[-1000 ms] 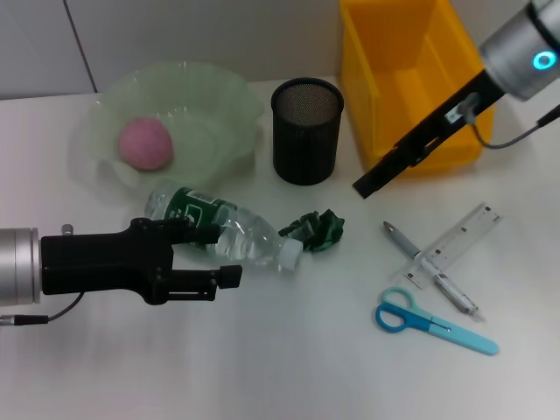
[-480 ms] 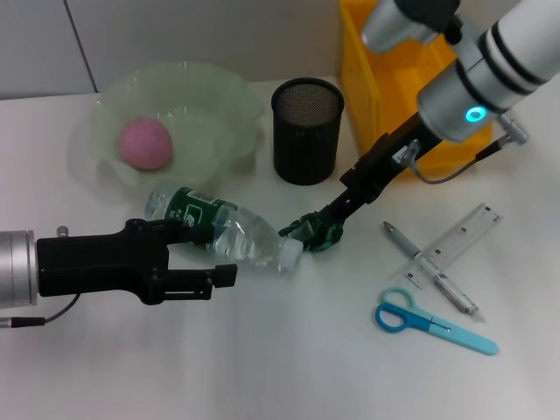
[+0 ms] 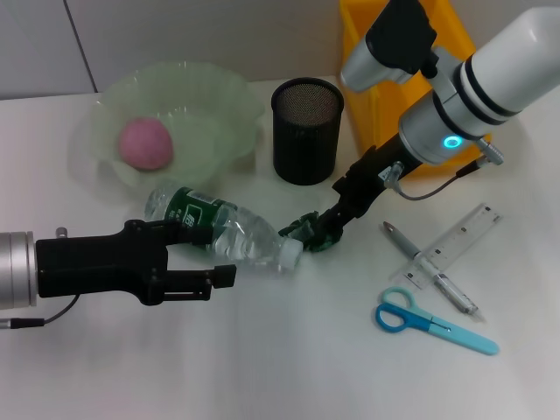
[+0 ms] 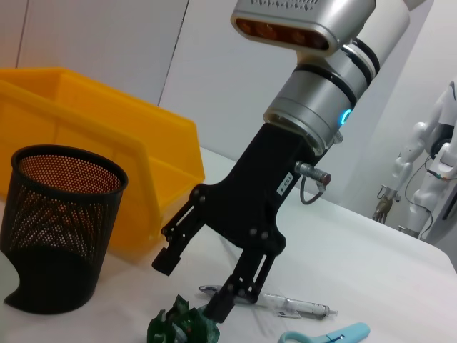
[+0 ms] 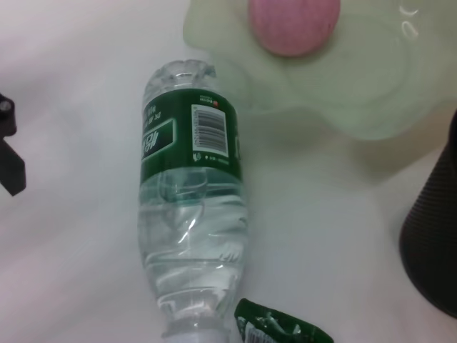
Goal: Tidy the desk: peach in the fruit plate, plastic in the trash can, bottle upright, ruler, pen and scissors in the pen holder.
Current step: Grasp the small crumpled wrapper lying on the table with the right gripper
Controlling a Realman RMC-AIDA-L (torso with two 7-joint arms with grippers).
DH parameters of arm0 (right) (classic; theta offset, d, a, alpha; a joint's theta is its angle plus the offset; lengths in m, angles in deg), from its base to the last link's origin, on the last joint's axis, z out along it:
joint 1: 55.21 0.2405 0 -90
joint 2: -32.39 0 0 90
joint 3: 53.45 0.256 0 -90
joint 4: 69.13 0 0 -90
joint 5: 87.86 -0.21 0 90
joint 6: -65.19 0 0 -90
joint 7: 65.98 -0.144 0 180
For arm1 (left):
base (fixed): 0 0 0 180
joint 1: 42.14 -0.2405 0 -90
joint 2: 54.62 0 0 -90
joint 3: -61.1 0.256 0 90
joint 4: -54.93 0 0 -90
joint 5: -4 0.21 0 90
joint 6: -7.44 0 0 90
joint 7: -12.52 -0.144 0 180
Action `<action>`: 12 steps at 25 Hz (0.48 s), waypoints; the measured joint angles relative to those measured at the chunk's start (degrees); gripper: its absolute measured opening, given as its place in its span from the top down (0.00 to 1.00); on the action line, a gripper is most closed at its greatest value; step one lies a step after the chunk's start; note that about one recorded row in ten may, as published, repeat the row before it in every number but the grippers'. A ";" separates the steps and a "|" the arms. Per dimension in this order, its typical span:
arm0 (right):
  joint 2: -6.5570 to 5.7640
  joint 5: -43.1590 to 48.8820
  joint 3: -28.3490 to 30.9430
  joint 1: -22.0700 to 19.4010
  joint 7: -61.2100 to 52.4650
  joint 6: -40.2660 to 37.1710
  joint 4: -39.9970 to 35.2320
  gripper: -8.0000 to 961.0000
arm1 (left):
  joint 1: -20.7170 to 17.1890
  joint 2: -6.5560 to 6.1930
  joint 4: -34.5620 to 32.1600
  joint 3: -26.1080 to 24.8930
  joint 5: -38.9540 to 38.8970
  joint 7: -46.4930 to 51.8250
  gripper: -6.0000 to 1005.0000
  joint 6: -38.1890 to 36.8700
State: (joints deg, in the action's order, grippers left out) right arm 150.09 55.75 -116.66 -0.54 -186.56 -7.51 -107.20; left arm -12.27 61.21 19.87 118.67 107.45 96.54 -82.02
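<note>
Crumpled green plastic (image 3: 317,229), dark and shiny with a scrap of white print too small to read, lying right at the tips of the right gripper (image 3: 325,226). Fingers spread wide in the left wrist view, one tip down at the wad, nothing clamped. Just beside the wad, away from that gripper: clear bottle (image 3: 225,229) on its side, white cap nearly touching the plastic, green label with a barcode and white lettering, not legible. Left gripper (image 3: 213,255) open too, parked around the bottle's near side, holding nothing. Behind the right gripper, black mesh pen holder (image 3: 306,129) and yellow trash can (image 3: 385,96). Off to its outer side: pen (image 3: 430,269), clear ruler (image 3: 453,244) crossing it, blue scissors (image 3: 433,323). Pink peach (image 3: 145,144) sitting in the pale green fruit plate (image 3: 219,105).
</note>
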 joint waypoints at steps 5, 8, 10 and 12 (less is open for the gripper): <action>0.71 -0.13 -0.09 0.12 1.18 0.87 0.95 0.13 | 0.01 0.00 0.00 0.00 0.00 0.00 0.19 0.15; 0.99 -0.07 -0.18 0.12 1.37 1.16 0.98 0.13 | 0.01 0.00 0.00 -0.02 0.00 0.01 0.19 0.19; 1.08 -0.06 -0.28 0.09 1.63 1.39 1.09 0.13 | 0.01 0.00 -0.01 -0.06 0.00 0.02 0.19 0.22; 1.10 -0.04 -0.98 0.17 1.78 2.26 1.95 0.13 | 0.02 0.00 -0.01 -0.08 0.00 0.03 0.19 0.23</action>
State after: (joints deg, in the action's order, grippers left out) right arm 151.19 55.71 -117.63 -0.37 -184.77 -5.26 -105.26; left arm -12.26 61.21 19.86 118.59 107.45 96.57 -81.79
